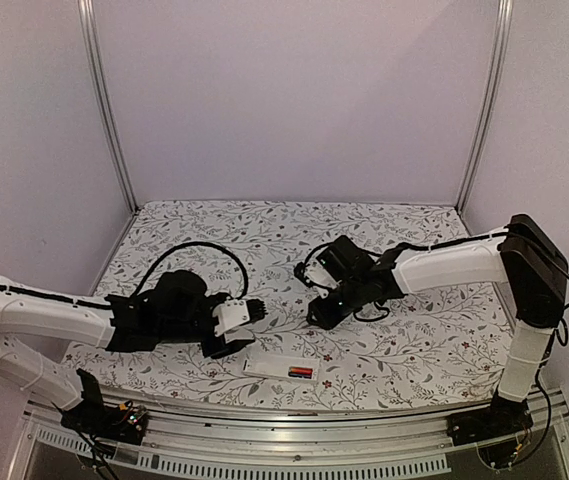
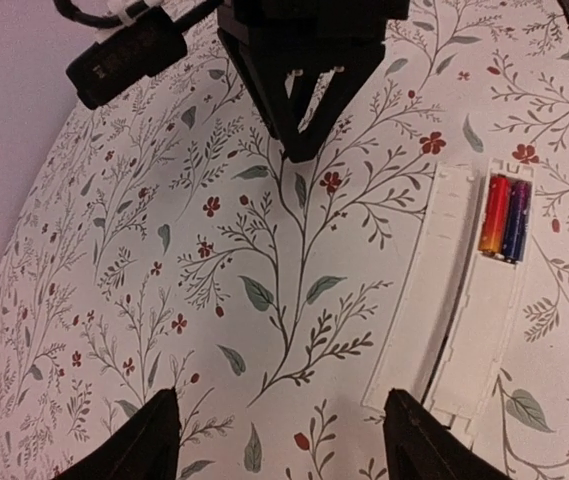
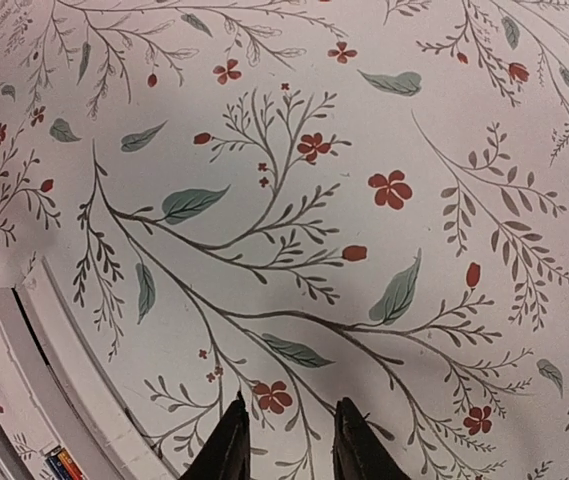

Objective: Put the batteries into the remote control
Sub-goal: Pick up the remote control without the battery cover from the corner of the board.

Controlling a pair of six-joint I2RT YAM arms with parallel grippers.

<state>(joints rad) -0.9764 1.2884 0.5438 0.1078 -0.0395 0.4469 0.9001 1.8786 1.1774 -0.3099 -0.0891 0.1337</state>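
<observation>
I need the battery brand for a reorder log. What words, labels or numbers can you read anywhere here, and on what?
None can be read.
Two small cylindrical batteries, red-orange and blue, in the slim white plastic remote control: any print too blurred to read.
Black cable connector: no legible marking.
</observation>
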